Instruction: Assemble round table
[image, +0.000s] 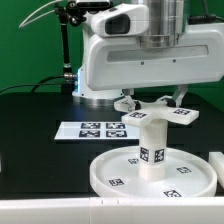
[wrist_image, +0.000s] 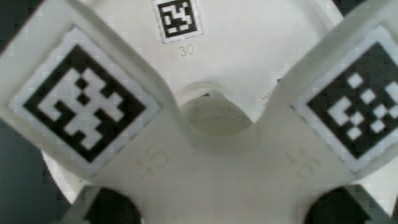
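Observation:
The large rimmed round disc (image: 110, 172) lies flat on the black table. The short cylinder leg (image: 152, 145) stands upright at its centre. The cross-shaped four-arm piece (image: 150, 110) sits level on top of the leg. It fills the wrist view (wrist_image: 214, 150), with tags on its arms. My gripper (image: 153, 96) comes straight down on the piece. Its dark fingertips (wrist_image: 111, 205) press against the hub on both sides, so my gripper (wrist_image: 222, 207) is shut on the cross-shaped piece. Whether the piece is joined to the leg is hidden.
The marker board (image: 92, 129) lies flat behind the disc, towards the exterior view's left. The robot's base (image: 110, 60) stands behind it. A black pole (image: 65, 50) rises at the back. A white block (image: 216, 170) sits at the exterior view's right edge.

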